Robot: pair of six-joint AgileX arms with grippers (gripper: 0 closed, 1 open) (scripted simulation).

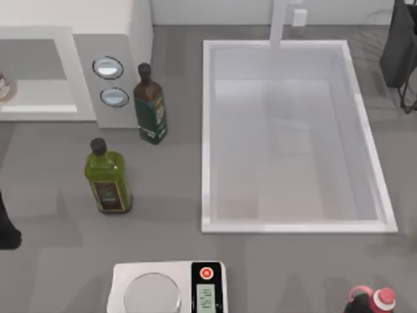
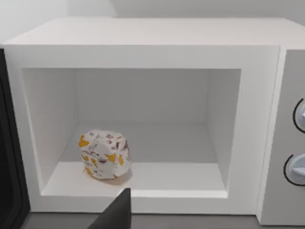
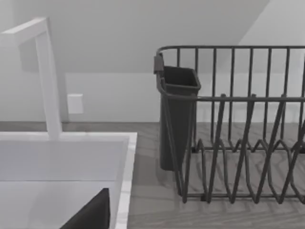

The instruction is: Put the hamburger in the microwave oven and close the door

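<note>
The left claw [image 2: 116, 215] of the AgileX pair hangs low in front of the microwave oven [image 2: 143, 43]. Just a dark tip of it shows, so whether it is spread or pressed together cannot be told, and it holds nothing that can be seen. Just ahead of the claw and inside the white cavity, the hamburger [image 2: 105, 154], wrapped in white paper printed with yellow and brown, sits on the oven floor towards the door side. The door [image 2: 8, 152] stands open as a dark panel beside the cavity. On the far side of the opening from the door, two round knobs [image 2: 299, 143] mark the grey control strip. Seen from above, a dark green bottle [image 1: 150, 104] stands on the desk [image 1: 169, 195] just beside that strip. A lighter green bottle [image 1: 108, 177] stands nearer the front, with a white scale [image 1: 168, 287] at the front edge. The right claw [image 3: 93, 214] sits parked well away over the white sink [image 3: 66, 143], its state likewise impossible to tell. Beyond it are the faucet [image 3: 47, 76] and a dark wire dish rack [image 3: 238, 124].
</note>
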